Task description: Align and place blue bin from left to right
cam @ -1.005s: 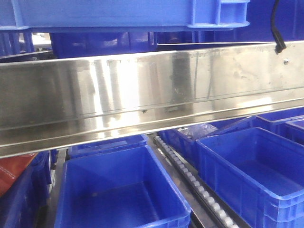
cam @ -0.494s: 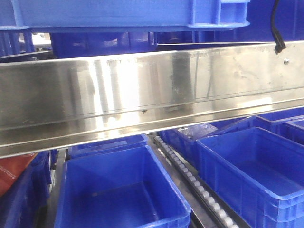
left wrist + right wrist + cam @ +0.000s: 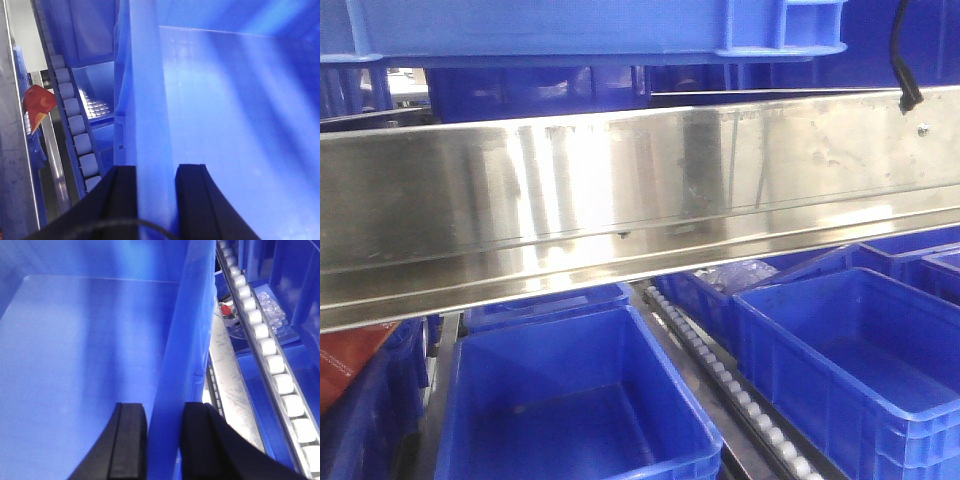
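The blue bin (image 3: pixel 570 30) hangs at the very top of the front view, with only its ribbed rim and lower edge showing. In the left wrist view my left gripper (image 3: pixel 156 172) is shut on the bin's left wall (image 3: pixel 150 100), one black finger outside and one inside. In the right wrist view my right gripper (image 3: pixel 165 412) is likewise shut on the bin's right wall (image 3: pixel 182 330). The bin's inside looks bare in both wrist views. Neither gripper shows in the front view.
A wide steel rail (image 3: pixel 640 190) crosses the front view below the held bin. Under it stand other blue bins (image 3: pixel 570 400) (image 3: pixel 850 350) on either side of a roller track (image 3: pixel 740 395). A red packet (image 3: pixel 40 102) lies at the left. A black cable (image 3: pixel 903 60) hangs at the upper right.
The held bin's rim has edged very slightly to the right at the top of the front view. Everything else is unchanged.
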Controlling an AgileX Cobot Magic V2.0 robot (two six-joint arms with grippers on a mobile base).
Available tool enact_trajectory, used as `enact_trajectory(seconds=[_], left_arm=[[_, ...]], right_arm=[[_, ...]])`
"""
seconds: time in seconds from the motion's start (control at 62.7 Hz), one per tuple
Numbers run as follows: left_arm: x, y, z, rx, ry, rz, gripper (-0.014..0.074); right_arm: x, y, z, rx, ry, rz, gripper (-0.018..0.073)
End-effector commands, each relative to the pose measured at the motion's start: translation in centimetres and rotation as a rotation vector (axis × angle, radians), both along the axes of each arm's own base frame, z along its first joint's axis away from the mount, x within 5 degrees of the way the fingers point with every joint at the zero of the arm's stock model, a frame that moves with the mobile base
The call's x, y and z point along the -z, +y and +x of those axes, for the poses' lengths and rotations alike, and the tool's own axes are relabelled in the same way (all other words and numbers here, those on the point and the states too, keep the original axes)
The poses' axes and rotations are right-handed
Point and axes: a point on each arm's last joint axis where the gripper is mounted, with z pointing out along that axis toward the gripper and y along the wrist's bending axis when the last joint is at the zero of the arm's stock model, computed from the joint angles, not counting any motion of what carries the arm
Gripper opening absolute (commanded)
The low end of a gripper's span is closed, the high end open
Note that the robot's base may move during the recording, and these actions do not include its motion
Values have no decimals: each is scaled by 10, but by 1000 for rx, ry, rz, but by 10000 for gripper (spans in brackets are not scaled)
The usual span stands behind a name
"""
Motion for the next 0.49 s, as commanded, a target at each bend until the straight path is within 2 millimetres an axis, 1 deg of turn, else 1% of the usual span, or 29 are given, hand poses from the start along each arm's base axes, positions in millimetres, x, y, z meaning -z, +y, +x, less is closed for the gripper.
enact_trajectory(seconds=[0.0, 0.112, 0.191, 0.271, 0.478], left_arm=[[-43, -12, 0, 35, -349, -203, 1], [-36, -13, -2, 42, -267, -180, 1], [-31, -11, -4, 23, -211, -175, 1], [-28, -8, -5, -10, -177, -163, 1], [-15, -5, -4, -50, -103, -133, 1]], right_arm=[[-14, 9, -6, -63, -85, 74, -75], [-16, 6, -3, -53, -115, 82, -75], [-16, 0, 5, -29, -138, 89, -75], [-10, -7, 15, -13, -140, 76, -75], [7, -12, 44, -10, -178, 63, -75]])
